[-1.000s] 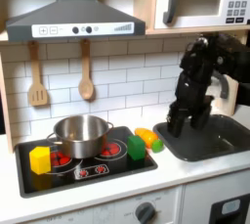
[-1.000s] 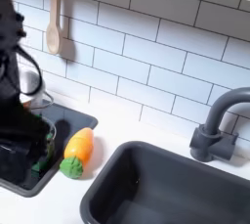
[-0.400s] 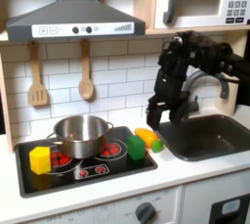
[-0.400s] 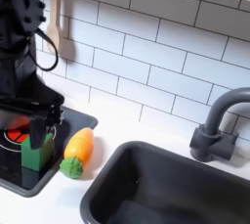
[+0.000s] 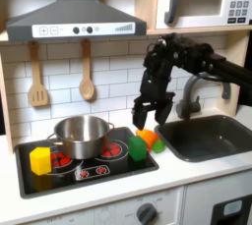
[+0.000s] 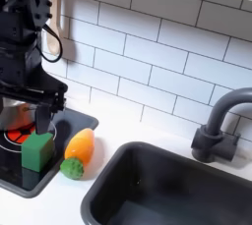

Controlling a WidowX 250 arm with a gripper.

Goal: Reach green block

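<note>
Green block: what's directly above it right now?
The gripper hangs above the green block, jaws open, not touching it. The stove lies underneath. The arm covers the wall behind it in the second exterior view.

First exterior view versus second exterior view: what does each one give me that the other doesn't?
First exterior view alone: pot, yellow block, range hood, microwave.

Second exterior view alone: a close look at the gap between the green block and the carrot beside it.

Both: the gripper above the green block, the carrot, sink and faucet.
</note>
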